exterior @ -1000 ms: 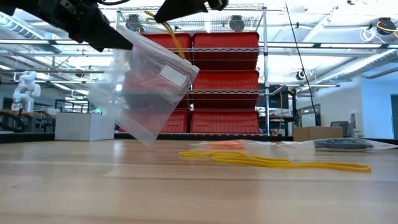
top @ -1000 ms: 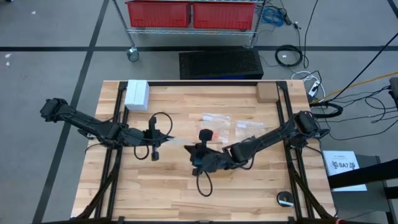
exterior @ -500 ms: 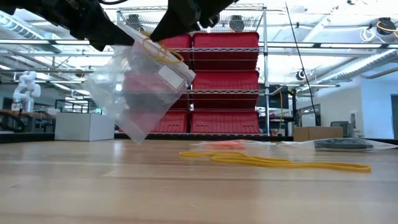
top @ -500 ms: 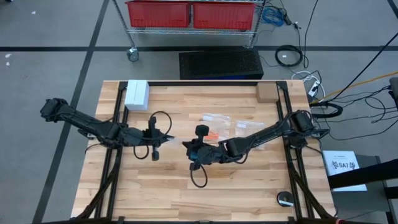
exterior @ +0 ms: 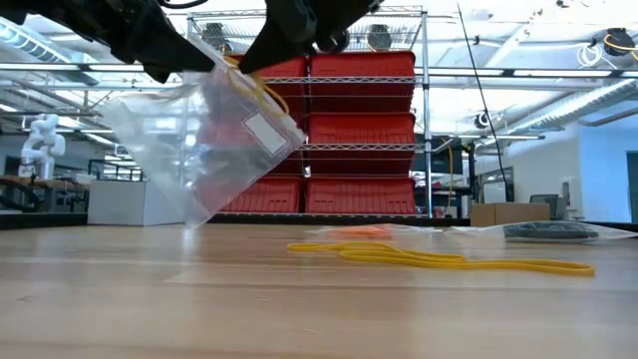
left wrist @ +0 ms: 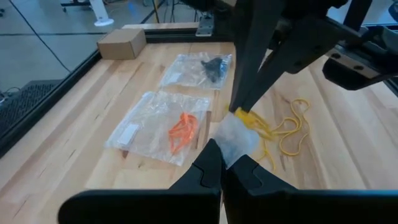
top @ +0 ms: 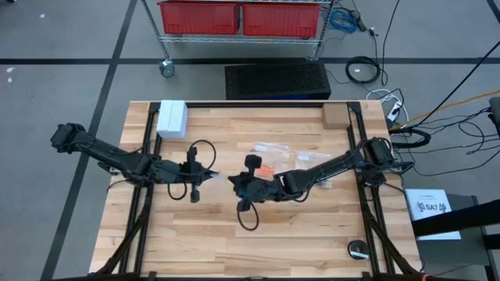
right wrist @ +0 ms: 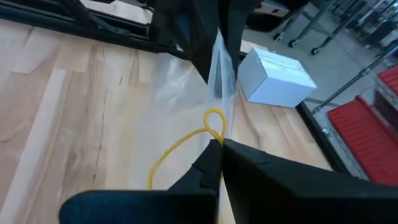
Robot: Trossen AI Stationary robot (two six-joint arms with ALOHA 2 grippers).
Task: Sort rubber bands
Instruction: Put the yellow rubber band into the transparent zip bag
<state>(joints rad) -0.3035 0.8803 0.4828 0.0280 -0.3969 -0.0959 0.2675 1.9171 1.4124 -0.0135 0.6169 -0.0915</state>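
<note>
The left gripper (exterior: 184, 62) pinches a clear zip bag (exterior: 204, 150) by its rim, holding it aloft so the mouth faces the right gripper (exterior: 261, 55). That gripper, clamped on a yellow rubber band (right wrist: 211, 124), feeds it in. More yellow bands (exterior: 439, 259) lie on the table (exterior: 299, 309).

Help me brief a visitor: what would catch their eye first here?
A clear plastic bag hangs in mid-air above the table's middle, pinched by the left gripper while the right gripper brings a yellow rubber band to its mouth. More yellow bands lie loose on the wood.
</note>
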